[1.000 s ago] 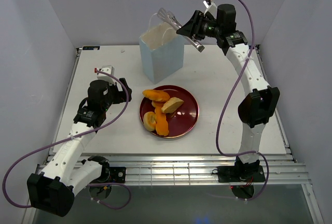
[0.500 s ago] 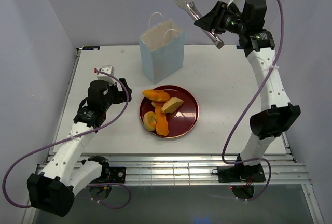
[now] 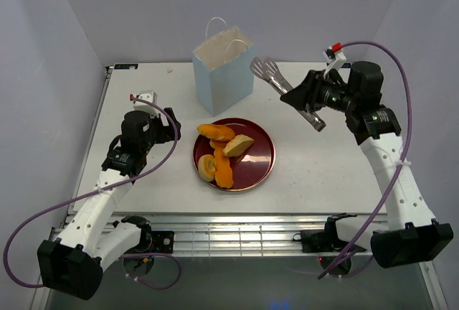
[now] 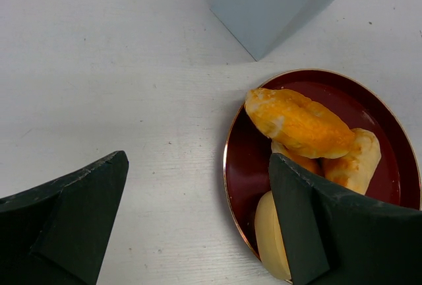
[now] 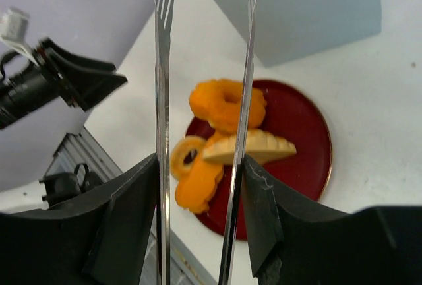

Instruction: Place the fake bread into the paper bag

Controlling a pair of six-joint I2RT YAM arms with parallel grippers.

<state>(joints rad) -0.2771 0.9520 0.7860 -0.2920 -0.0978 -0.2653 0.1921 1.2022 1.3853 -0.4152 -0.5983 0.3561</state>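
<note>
Bumping the paper bag (image 3: 226, 80) is the biggest thing that could go wrong. It stands upright, ahead and to the left of the right gripper (image 3: 307, 102). It looks light and nothing holds it, so a push from the tongs (image 3: 276, 79) could tip it over. The red plate (image 3: 259, 163) could slide if the tongs press on its rim. The bread (image 3: 221, 148) is the smallest trouble. The pieces lie piled on the plate, below and to the left of the right gripper, touching each other. They look smooth, so one may slip out or drag another off. None is in the tongs yet.

The right gripper is closed around the handle of the tongs. The two tong arms stand apart with nothing between them. The left gripper (image 3: 169, 125) hangs with its jaws wide apart and holds nothing. The plate sits just to its right.

The table (image 3: 143, 95) has bare room under the right gripper and to its right, so it can swing there. The tight spot is between bag and plate. The bag's mouth is open at the top, but it looks narrow.
</note>
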